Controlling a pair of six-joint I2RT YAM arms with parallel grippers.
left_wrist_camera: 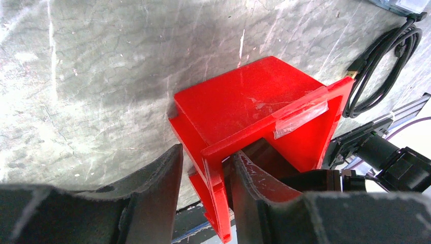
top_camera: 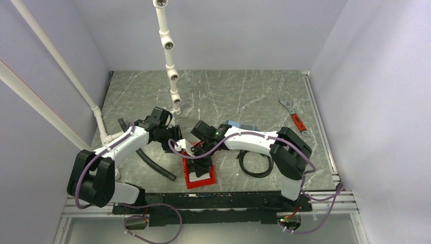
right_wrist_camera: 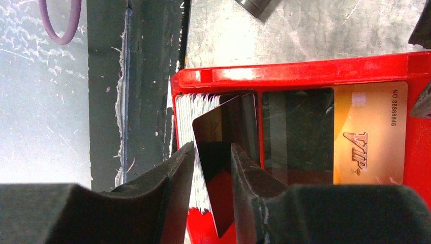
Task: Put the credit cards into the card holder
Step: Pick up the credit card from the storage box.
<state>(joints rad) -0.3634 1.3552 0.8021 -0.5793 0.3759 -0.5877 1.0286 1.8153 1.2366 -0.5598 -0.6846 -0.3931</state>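
- A red bin is seen on the table, close to the near edge, between the two arms.
- The bin is split into two parts by a thin red wall.
- In the right wrist view, a whitish stack of credit cards is stood on edge in the left part, pressed against the end wall.
- One dark-looking card is tilted away from that stack.
- The right claw is set narrow, with one finger on each side of the dark-looking card. The card is not yet pinched.
- An orange-gold card with "VIP" on it is laid flat in the other part of the bin, at its far end.
- The side wall of the red bin is held between the fingers of the left claw, with one finger inside the bin and one outside.
- The card holder, a small blue thing, is laid on the table behind the right arm, apart from the bin. What is inside it cannot be seen.
- A coiled black cable is laid on the table beside the bin.
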